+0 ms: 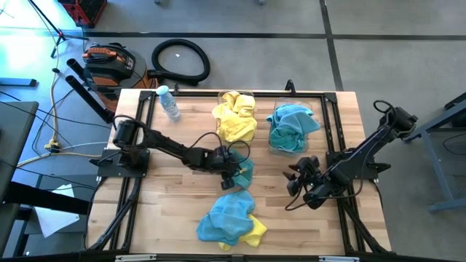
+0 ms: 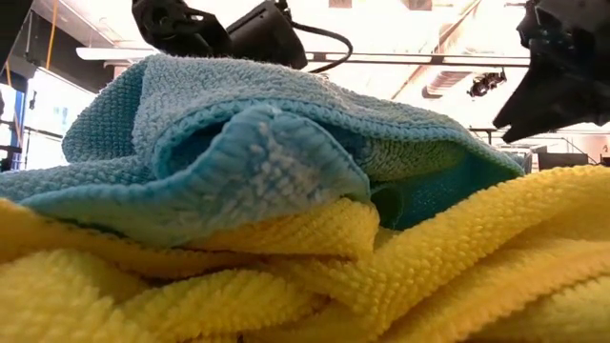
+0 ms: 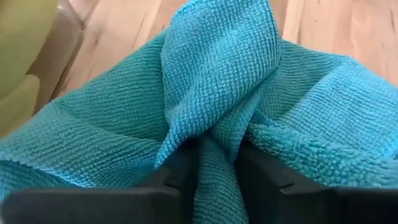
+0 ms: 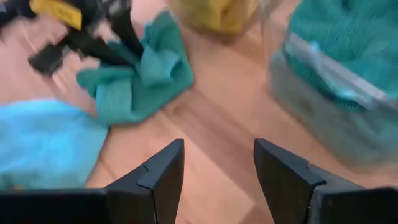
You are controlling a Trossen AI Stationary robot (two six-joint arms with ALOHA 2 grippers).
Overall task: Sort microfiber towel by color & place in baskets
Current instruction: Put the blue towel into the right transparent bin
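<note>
- We see yellow towels [image 1: 235, 116] filling the basket [image 1: 251, 95] at 12 o'clock and teal towels [image 1: 292, 125] the one [image 1: 312, 107] at 1 o'clock.
- Left gripper [image 1: 234, 169] clamps a teal towel [image 1: 244, 171] at centre; right gripper [image 1: 295, 177] waits at 3 o'clock, fingers apart.
- A mixed pile [image 1: 229, 220] remains at 6 o'clock.

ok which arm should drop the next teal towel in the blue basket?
Left. Its gripper is already shut on a teal towel; the right gripper is open and empty, though nearer the teal-filled basket.
</note>
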